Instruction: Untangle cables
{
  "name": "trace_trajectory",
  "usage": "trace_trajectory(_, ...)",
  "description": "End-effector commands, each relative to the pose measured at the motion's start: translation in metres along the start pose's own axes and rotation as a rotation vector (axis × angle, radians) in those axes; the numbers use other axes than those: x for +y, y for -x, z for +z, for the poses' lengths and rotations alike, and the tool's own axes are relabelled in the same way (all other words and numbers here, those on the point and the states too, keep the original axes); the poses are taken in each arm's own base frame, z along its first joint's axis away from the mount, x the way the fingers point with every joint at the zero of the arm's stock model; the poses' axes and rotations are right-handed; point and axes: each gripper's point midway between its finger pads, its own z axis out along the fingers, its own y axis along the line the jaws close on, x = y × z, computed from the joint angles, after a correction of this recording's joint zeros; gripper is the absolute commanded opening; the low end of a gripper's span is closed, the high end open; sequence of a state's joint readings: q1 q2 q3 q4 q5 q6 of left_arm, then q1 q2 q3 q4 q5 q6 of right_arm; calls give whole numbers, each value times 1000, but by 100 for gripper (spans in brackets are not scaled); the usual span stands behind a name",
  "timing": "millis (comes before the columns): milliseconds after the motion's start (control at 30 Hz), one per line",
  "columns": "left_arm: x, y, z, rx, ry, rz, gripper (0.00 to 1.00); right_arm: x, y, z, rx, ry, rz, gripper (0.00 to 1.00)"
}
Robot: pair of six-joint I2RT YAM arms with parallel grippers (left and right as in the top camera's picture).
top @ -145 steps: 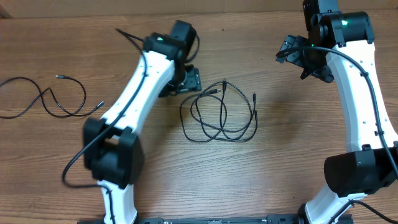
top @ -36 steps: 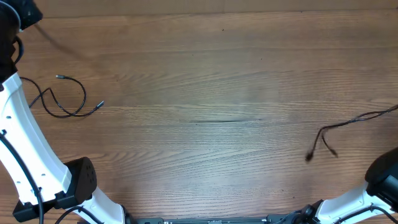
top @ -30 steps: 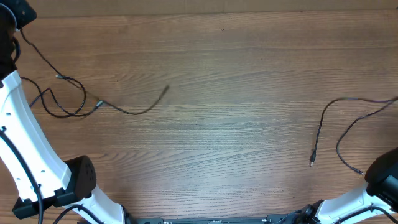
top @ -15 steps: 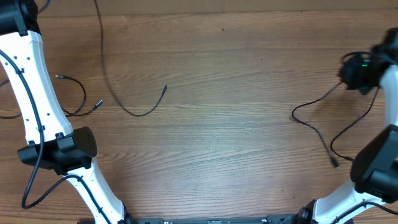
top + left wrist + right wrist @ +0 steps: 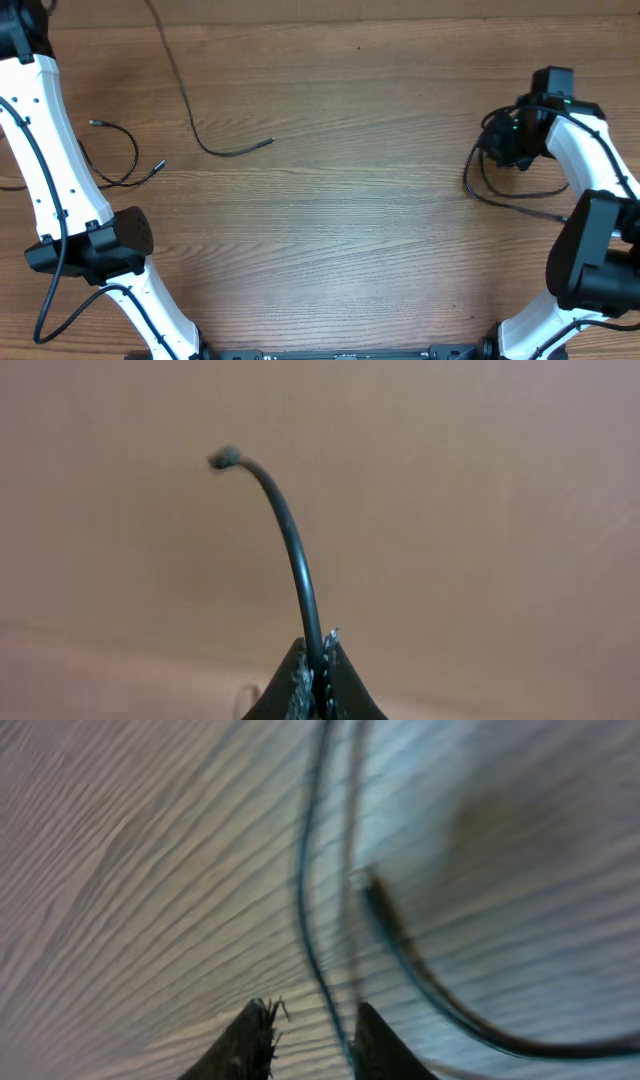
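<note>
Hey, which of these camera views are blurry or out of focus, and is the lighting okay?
Overhead: sharp and evenly lit, the table grain crisp. Left wrist: the cable in the left gripper is fairly sharp, the background a featureless soft blur. Right wrist: motion-smeared, the cables streaked with a bluish cast.

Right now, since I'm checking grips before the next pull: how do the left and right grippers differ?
The left gripper is shut, pinching a cable; the right gripper stands open, gripping nothing. The left's cable arcs up out of the grip; the right's loose cable passes through the gap, unclamped. Both have thin dark cable at their tips.
</note>
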State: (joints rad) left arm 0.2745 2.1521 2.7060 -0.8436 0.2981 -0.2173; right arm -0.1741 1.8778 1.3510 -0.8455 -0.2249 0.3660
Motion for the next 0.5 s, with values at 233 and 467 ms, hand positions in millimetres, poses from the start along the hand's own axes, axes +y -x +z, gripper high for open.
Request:
trace_trajectory(233,10,-206,68,612,138,-218,4,17,-6,4,-3,15,-47,33)
trace_trajectory(467,-9,-314,58,987,111,-172,4,17,-6,4,-3,15,-47,34)
